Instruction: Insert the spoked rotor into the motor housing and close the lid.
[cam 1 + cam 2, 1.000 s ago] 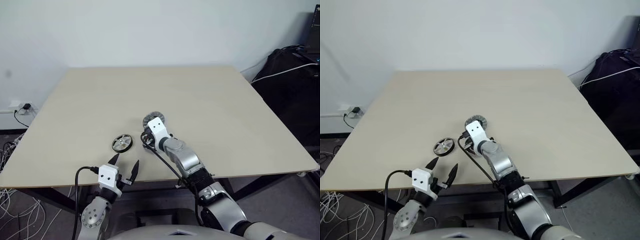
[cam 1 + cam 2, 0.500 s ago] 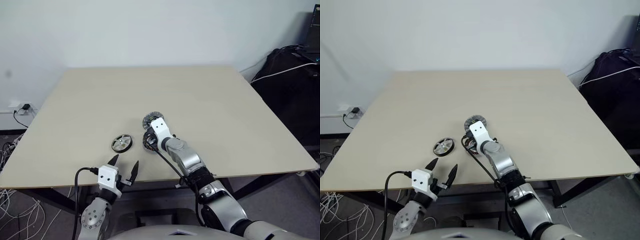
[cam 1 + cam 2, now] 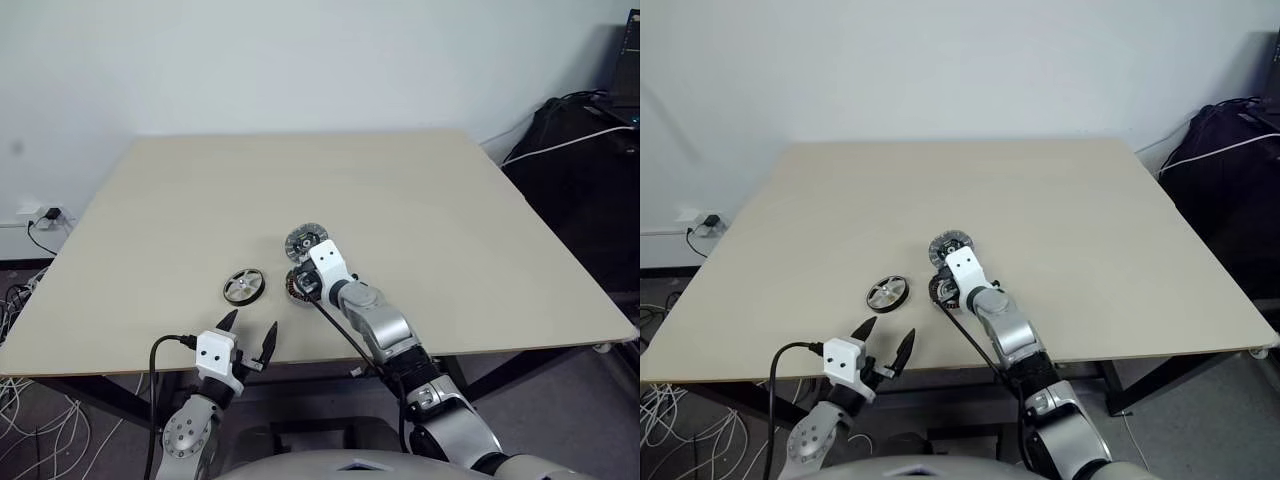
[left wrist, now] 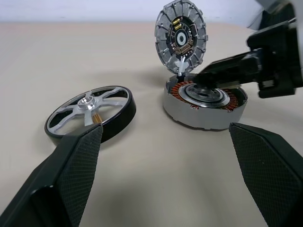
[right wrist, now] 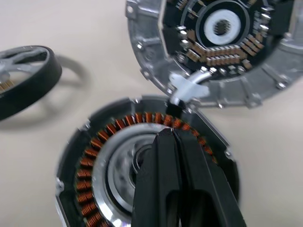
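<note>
Spoked rotor point(image 4: 91, 115) lies flat on the pale worktop point(image 3: 450, 230), just ahead of our left end effector point(image 3: 248, 339), whose two black fingers are spread wide with nothing between them. To the rotor's right, and apart from it, we see the motor housing point(image 4: 205, 101) with its ring of copper windings. Our right end effector point(image 5: 171, 142) rests closed over the housing's pale centre, fingers pressed together and gripping nothing. Just beyond its tips the lid point(image 4: 181, 39) stands tilted up on edge, joined to the housing's far rim by a small pale hinge piece point(image 5: 187, 87), inner face toward us.
</note>
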Controlling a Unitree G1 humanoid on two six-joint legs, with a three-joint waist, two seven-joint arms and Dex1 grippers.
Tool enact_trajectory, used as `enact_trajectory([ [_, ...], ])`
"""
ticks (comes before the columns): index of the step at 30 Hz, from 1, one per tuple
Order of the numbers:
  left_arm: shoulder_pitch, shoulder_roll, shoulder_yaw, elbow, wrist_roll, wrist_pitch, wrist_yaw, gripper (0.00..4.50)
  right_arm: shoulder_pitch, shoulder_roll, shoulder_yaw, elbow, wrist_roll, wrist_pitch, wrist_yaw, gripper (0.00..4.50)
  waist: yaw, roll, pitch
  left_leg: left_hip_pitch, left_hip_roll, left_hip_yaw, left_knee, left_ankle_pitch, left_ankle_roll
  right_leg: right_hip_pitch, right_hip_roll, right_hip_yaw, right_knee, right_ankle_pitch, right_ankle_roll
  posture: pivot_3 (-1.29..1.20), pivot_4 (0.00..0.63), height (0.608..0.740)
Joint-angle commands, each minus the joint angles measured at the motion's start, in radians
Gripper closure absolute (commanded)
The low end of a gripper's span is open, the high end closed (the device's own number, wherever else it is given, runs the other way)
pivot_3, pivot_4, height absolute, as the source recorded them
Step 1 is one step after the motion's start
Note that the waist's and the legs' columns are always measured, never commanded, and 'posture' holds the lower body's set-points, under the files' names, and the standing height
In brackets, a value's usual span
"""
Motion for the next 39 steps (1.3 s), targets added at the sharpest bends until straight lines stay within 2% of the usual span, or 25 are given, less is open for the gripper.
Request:
enact_trajectory([
  [1, -0.006, -0.001, -0.005, -0.052, -0.006, -0.002, -0.002, 0.00, 0.025, -0.013, 0.003, -0.043, -0.003, 0.035, 0.008, 4.45, -0.001, 0.000, 0.000, 0.000, 0.000, 0.000, 0.000, 0.000, 0.000, 0.000, 0.000, 0.000, 0.000, 0.000, 0.000, 0.00, 0.000, 0.740],
  [18, -0.016, 0.000, -0.006, -0.064, -0.009, 0.019, -0.008, 0.00, 0.037, -0.017, -0.004, -0.089, 0.005, 0.055, 0.012, 4.45, -0.002, -0.001, 0.000, 0.002, 0.001, 0.000, 0.000, 0.000, 0.000, 0.001, 0.000, 0.000, 0.000, 0.000, 0.000, 0.00, 0.000, 0.740],
  [27, -0.010, -0.001, -0.003, -0.077, -0.006, 0.025, -0.001, 0.00, 0.047, -0.001, 0.008, -0.157, 0.037, -0.025, 0.061, 4.45, -0.002, 0.000, 0.000, 0.000, 0.000, 0.000, -0.001, 0.000, 0.000, -0.001, 0.000, 0.000, 0.000, 0.000, 0.000, 0.00, 0.000, 0.740],
  [39, -0.009, -0.001, 0.000, -0.052, -0.005, 0.006, -0.005, 0.00, 0.008, 0.027, 0.034, -0.050, 0.022, -0.044, 0.056, 4.45, -0.002, 0.000, 0.000, 0.000, 0.000, 0.000, -0.001, 0.000, 0.000, 0.000, 0.000, 0.000, 0.000, 0.000, 0.000, 0.00, 0.000, 0.740],
])
